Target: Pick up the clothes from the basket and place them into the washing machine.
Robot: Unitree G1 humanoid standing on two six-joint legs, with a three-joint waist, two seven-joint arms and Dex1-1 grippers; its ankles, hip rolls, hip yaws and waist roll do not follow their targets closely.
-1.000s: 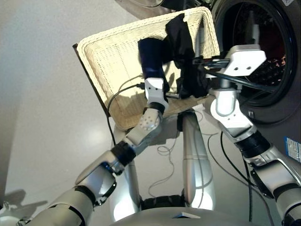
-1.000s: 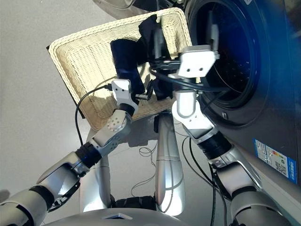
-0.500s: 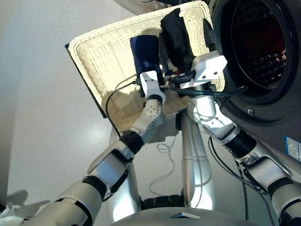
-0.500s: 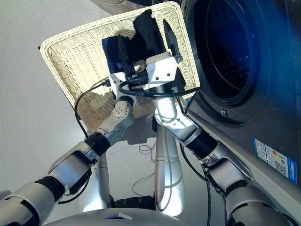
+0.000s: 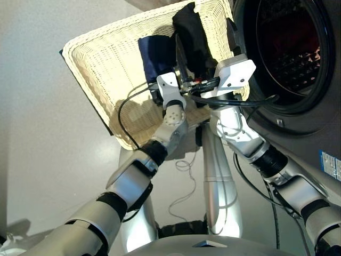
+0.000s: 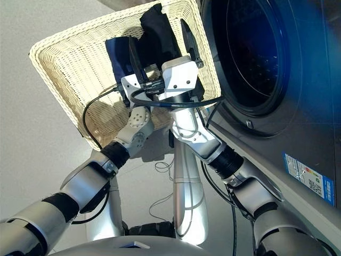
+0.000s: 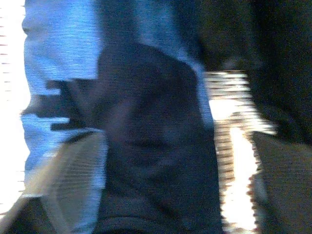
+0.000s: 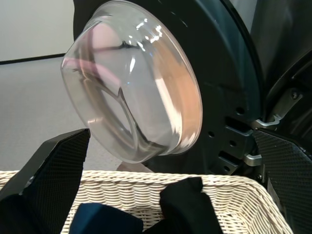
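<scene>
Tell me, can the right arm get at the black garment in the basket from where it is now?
Probably yes. The right gripper is open above the basket, and the black garment lies uncovered just ahead of its fingers, beside the navy garment. Nothing visible blocks the way down.

Bright overhead light throws hard shadows across the basket (image 5: 101,69) and glints off the floor (image 5: 32,160). The washing machine (image 6: 298,106) carries a blue sheen. Reflections streak its glass door (image 8: 131,97). The left wrist view is smeared, mostly dark navy and blue.
</scene>
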